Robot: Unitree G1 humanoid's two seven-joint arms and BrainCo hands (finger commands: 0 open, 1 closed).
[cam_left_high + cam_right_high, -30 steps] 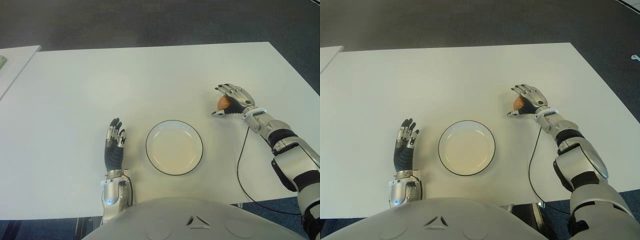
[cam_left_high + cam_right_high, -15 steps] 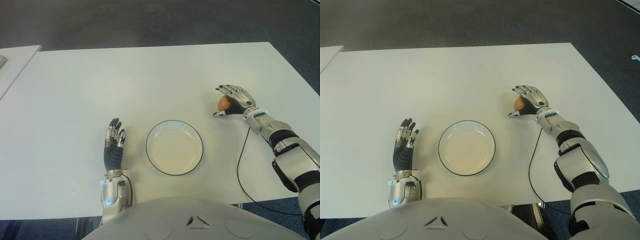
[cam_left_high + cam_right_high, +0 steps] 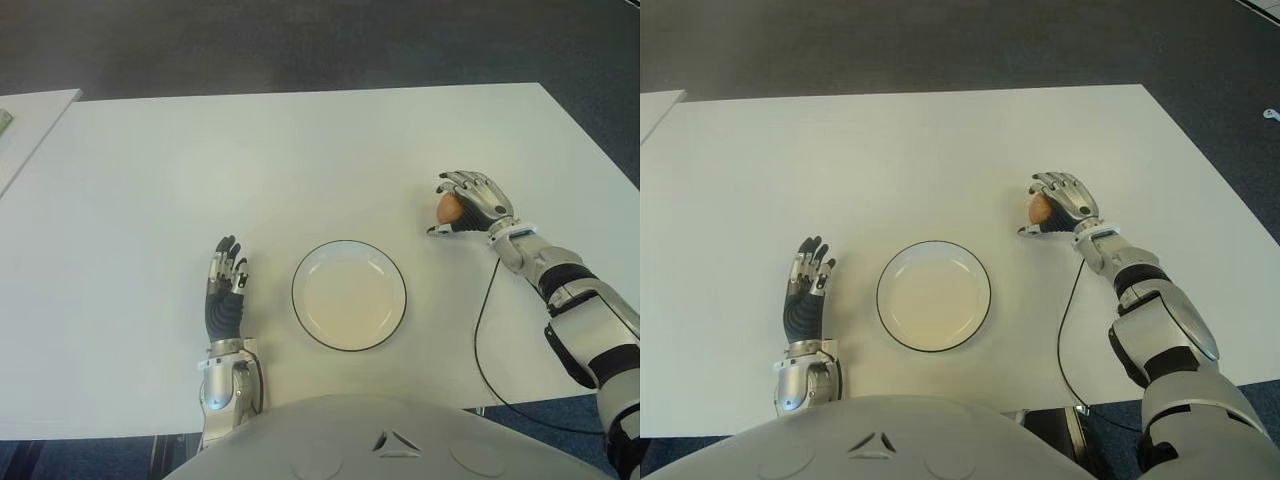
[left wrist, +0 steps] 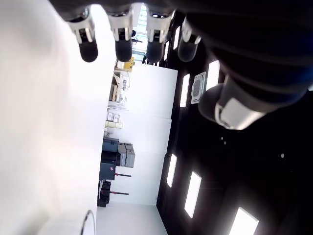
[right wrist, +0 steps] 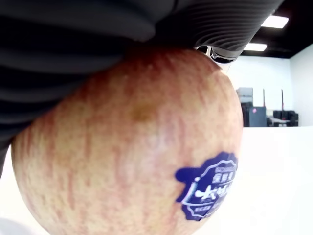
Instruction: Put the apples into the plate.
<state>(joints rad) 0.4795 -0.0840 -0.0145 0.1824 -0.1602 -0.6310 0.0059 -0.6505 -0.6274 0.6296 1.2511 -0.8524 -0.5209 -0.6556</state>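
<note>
Right hand (image 3: 470, 205) is curled around the apple (image 3: 448, 207), gripping it over the white table (image 3: 300, 150), to the right of and beyond the plate (image 3: 349, 294), apart from it. Apple carries a blue sticker (image 5: 208, 188). Left hand (image 3: 225, 290) shows left of the plate, fingers extended, holding nothing.

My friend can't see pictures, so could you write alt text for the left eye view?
The robot's right hand grips an apple at the right of a white table, beside an empty plate. Its left hand shows left of the plate, fingers open.
</note>
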